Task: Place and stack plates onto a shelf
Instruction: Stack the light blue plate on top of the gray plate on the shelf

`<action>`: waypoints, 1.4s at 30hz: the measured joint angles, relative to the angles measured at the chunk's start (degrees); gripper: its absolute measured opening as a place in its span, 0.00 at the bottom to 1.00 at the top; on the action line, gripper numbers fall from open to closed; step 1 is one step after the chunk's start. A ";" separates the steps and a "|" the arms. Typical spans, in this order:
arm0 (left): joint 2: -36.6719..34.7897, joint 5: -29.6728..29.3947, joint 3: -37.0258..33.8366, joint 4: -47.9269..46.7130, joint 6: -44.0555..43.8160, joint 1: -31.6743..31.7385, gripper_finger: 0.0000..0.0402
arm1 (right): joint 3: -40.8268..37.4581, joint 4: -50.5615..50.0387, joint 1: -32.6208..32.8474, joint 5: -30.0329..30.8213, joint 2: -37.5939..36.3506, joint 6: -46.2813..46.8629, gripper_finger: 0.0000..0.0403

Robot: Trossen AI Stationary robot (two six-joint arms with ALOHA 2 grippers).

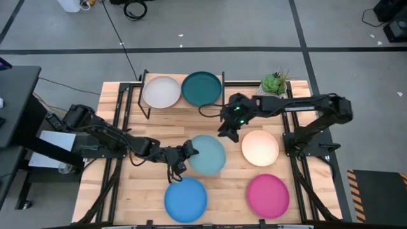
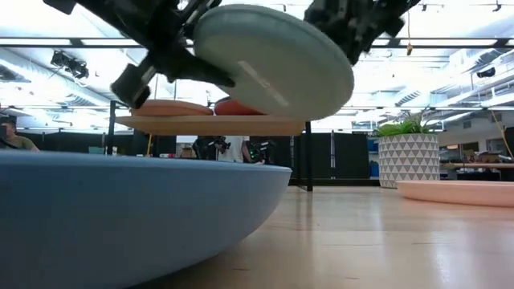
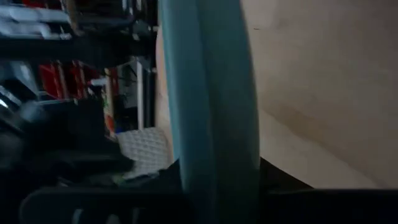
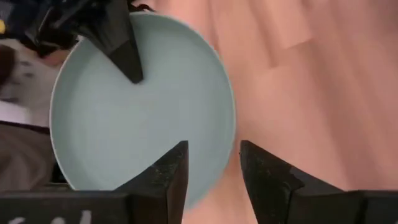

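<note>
Nearest the front edge, at 6 o'clock on the table, the blue plate [image 1: 186,198] and the magenta plate [image 1: 268,195] lie flat, untouched (blue fills the low view's foreground). Next in, table centre: the left gripper [image 1: 184,155] is clamped on the 9 o'clock rim of the light teal plate [image 1: 207,154], holding it off the wood and tilted; the low view shows the lift and tilt, which the high view flattens out. Left wrist view gives only the rim edge-on between its fingers, confirming the pinch. Rim grip probably because a flat plate offers nothing else to grab. The cream plate [image 1: 260,147] sits at 3 o'clock of it, flat on the table. The right gripper [image 1: 229,130] hovers at 1 o'clock of the teal plate, fingers parted and holding nothing; its wrist view shows the plate's far edge lining up with the gap. Farthest, at 12 o'clock: the shelf [image 1: 139,90] carries a grey-white plate [image 1: 161,91] and the dark teal plate [image 1: 201,88] on top side by side; the low view shows the same two from below, looking tan and orange. Potted plant [image 1: 275,83] at the far right corner, clear of the path.
</note>
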 joint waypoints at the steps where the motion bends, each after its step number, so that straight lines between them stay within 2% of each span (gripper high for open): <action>1: -0.23 -0.36 0.01 -1.00 -1.44 -0.15 0.15 | 0.00 -1.13 0.03 1.74 -1.69 -0.59 0.38; 6: -4.22 -7.98 -0.07 -8.89 -7.64 -2.19 0.13 | -2.34 -2.30 2.99 12.24 -9.90 -3.27 0.38; 11: -12.29 -17.03 -0.05 -14.08 -11.37 -5.96 0.15 | -11.83 6.93 7.24 21.62 -15.82 -2.40 0.37; 16: -20.58 -28.78 0.00 -17.79 -15.05 -5.64 0.14 | -22.16 21.03 10.35 23.45 -17.62 0.76 0.37; 22: -25.39 -35.62 0.47 -26.77 -20.59 4.40 0.14 | -28.94 31.52 11.68 23.56 -16.33 2.34 0.37; 25: -25.43 -34.64 3.58 -34.93 -25.68 11.17 0.14 | -29.49 31.53 11.71 23.64 -16.32 2.57 0.37; 29: -23.31 -25.83 10.61 -48.06 -36.32 19.57 0.14 | -29.49 32.17 11.71 23.61 -16.36 2.51 0.37; 31: -21.71 -23.39 13.98 -54.97 -40.53 22.12 0.14 | -29.49 32.26 11.73 23.61 -16.41 2.30 0.37; 37: -13.56 -22.63 22.68 -67.65 -49.02 23.23 0.14 | -29.49 32.28 12.21 23.66 -16.41 1.72 0.37; 42: -6.33 -22.73 26.88 -76.56 -55.52 23.73 0.14 | -29.49 32.57 13.50 24.10 -16.41 1.43 0.37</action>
